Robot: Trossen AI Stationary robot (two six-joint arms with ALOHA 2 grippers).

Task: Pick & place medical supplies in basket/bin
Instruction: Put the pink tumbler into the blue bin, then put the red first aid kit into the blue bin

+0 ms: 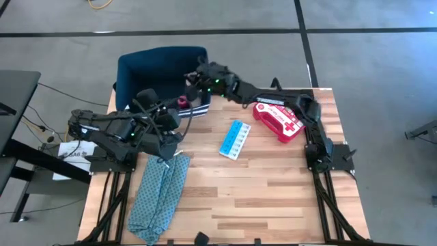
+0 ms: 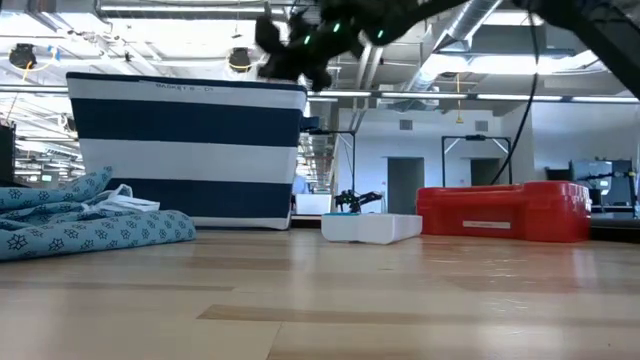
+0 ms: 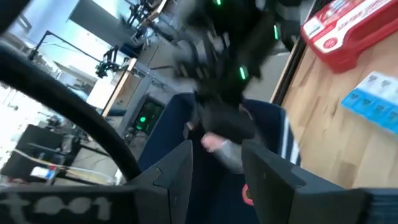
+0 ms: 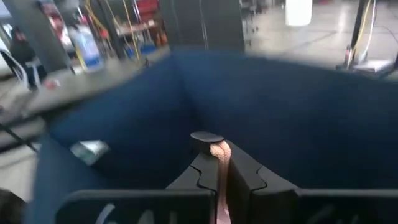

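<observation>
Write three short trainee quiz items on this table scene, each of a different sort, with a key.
1. True or false: the red first-aid case lies inside the navy bin.
2. The right end effector over the bin is shut on: A) a thin pink item B) the blue pill box C) the teal cloth
3. Fill in: the teal cloth lies below the ___ arm's end effector in the high view.

Key: 1 false; 2 A; 3 left

The right pincer [image 1: 194, 79] is stretched far forward, clamped on something thin and pink. The left pincer [image 1: 179, 121] is held parted.
</observation>
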